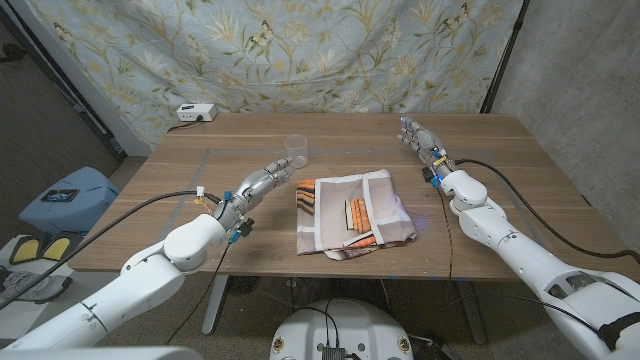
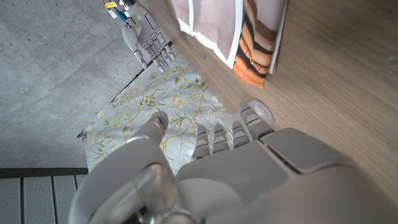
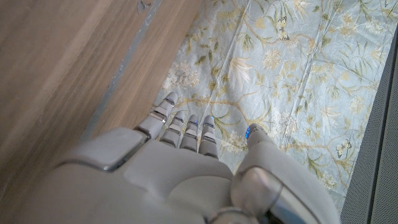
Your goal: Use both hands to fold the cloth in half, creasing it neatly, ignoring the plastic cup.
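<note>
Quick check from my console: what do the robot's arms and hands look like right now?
Both arms have smooth white rounded shells, with black cables running along them. The left hand and right hand are silver-grey metal with segmented fingers. Small blue and yellow fittings sit at each wrist, and a small blue light shows on the right hand in its wrist view.

Soft printed cloth (image 1: 352,214) lies on matt wooden table (image 1: 500,170) (clear plastic cup (image 1: 295,150) nearby).

No text, label, brand or number could be read in any view. The cloth (image 1: 352,213) carried only orange, white and dark stripes, and the white box (image 1: 194,113) at the bench's far edge was perhaps marked, though too small to tell.
</note>
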Robot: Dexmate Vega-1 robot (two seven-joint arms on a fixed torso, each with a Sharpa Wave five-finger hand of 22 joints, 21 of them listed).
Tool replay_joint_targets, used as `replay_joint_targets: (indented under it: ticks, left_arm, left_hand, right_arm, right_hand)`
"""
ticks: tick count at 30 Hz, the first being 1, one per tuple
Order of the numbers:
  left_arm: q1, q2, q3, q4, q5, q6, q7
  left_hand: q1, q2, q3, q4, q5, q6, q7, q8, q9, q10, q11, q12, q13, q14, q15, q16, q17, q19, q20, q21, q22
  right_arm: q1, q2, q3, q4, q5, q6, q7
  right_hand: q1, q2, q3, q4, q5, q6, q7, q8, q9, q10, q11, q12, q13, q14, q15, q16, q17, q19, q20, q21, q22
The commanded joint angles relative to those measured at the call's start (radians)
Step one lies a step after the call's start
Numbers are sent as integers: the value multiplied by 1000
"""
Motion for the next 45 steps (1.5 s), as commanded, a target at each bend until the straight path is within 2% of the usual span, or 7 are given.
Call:
replay_joint_targets:
  ticks: [1, 8, 21, 33, 45]
  left_arm:
    - [42, 59, -22, -53, 44, 33, 7]
    - [52, 79, -26, -71, 59, 32, -10]
    - [65, 136, -18, -101, 190, 9, -24]
    - [95, 172, -27, -147, 274, 50, -11]
    - [117, 211, -26, -177, 367, 74, -11]
  left_hand:
    - [14, -4, 1, -11, 4, 12, 0, 4, 2, -1, -4, -2, 1, 3, -5, -2, 2, 11, -4, 0, 1]
    - [20, -6, 0, -20, 4, 14, -3, 3, 2, 3, -8, -1, 1, 8, -5, -1, 2, 14, -3, 1, 2]
    - [31, -7, -3, -36, 4, 2, -14, -3, 2, 9, -17, -1, 1, 16, -12, 0, 2, 23, -9, 2, 2]
    - [37, -5, -6, -43, 3, -3, -17, -5, 2, 2, -21, -6, 1, 14, -12, -1, 3, 23, -9, 1, 3]
    - [36, -4, -12, -43, 1, -8, -21, -6, 2, -2, -27, -8, 1, 13, -14, -2, 4, 21, -9, 0, 3]
  right_arm:
    - [-10, 0, 1, -15, -25, 24, -33]
    - [-16, -9, -1, -25, -44, 40, -42]
    - [-3, -5, -12, -6, -95, 102, -55]
    - [15, 7, -18, 31, -114, 134, -58]
    - [16, -6, -10, 44, -139, 167, -80]
  right_hand:
    - [6, 1, 0, -5, -2, 2, 3, 7, 3, -4, -1, 7, 3, -8, -21, 9, 3, -5, -49, 7, 4]
    - [5, 1, 0, -6, -2, 2, 3, 7, 3, -4, 0, 8, 3, -8, -21, 10, 3, -5, -50, 7, 4]
    - [4, 1, -1, -9, -2, 4, 4, 7, 3, -4, 0, 8, 2, -10, -23, 10, 3, -6, -50, 7, 4]
    - [3, 2, 0, -11, -2, 4, 6, 7, 3, -4, 0, 8, 2, -10, -22, 11, 3, -7, -50, 8, 4]
    - [0, 1, -1, -12, -2, 4, 5, 8, 3, -4, 0, 9, 2, -11, -22, 11, 3, -9, -49, 7, 4]
